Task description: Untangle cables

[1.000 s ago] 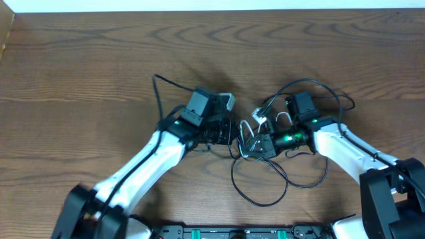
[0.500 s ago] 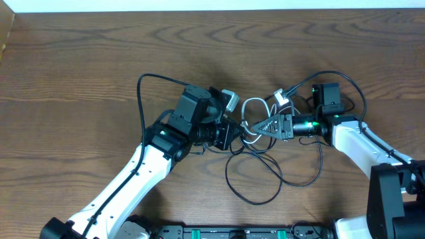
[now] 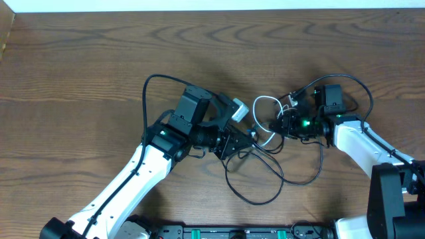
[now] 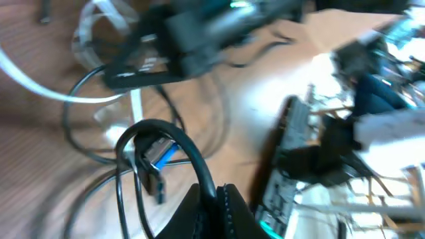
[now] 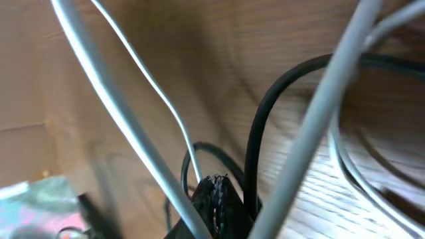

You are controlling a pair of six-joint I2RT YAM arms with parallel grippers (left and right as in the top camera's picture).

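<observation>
Overhead view, from my side outward: a dark base rail (image 3: 239, 232) runs along the near edge, and the left arm (image 3: 143, 162) and right arm (image 3: 358, 143) reach inward over a brown wood-grain tabletop (image 3: 80, 66). The cables (image 3: 265, 143) lie in a knot at mid-table between the two arms, with a slack black loop (image 3: 255, 201) sagging toward me and a white cable (image 3: 264, 99) arching on the far side. The left claw (image 3: 239, 141) and right claw (image 3: 277, 125) face each other across that knot, close together. Beyond them the wood is bare up to a pale strip (image 3: 199, 5) at the far edge. From above I cannot read either grip. The left wrist view, though blurred, shows the left claw (image 4: 214, 202) pressed together and pinching a black cable (image 4: 189, 149) that curls up from the tips, with a blue-tongued plug (image 4: 159, 153) just behind it. The right wrist view shows the right claw (image 5: 216, 199) pressed together, with black and pale cords crossing right at its tips. Whether it pinches one of them I cannot tell.
</observation>
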